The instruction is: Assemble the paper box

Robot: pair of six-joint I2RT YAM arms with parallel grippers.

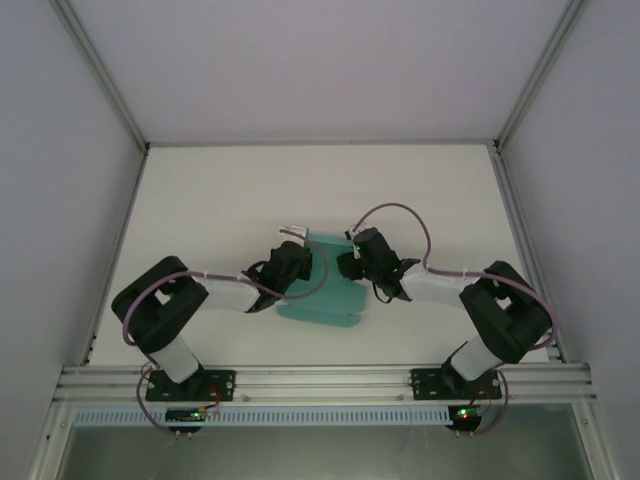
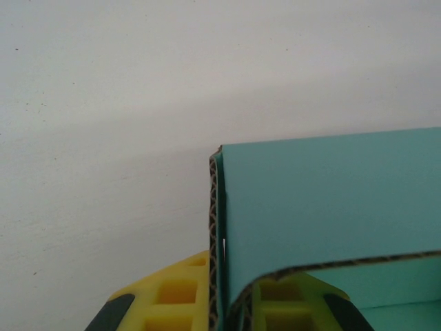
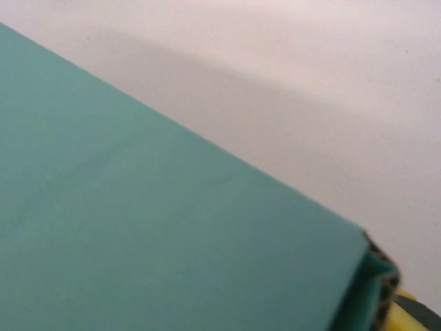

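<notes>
The teal paper box (image 1: 322,290) lies partly folded at the middle of the white table, between the two arms. My left gripper (image 1: 290,266) is at its left side. In the left wrist view the yellow fingers (image 2: 176,293) of my left gripper (image 2: 227,279) are shut on an upright double layer of the paper box's side wall (image 2: 324,200), whose corrugated edge shows between them. My right gripper (image 1: 358,262) is at the box's upper right corner. In the right wrist view a teal panel (image 3: 151,221) covers its jaws, and a bit of one yellow finger (image 3: 408,312) shows at the lower right.
The white table (image 1: 230,200) stretches away behind the box. An aluminium rail (image 1: 320,382) with both arm bases runs along the near edge. Frame posts and pale walls close in the left and right sides.
</notes>
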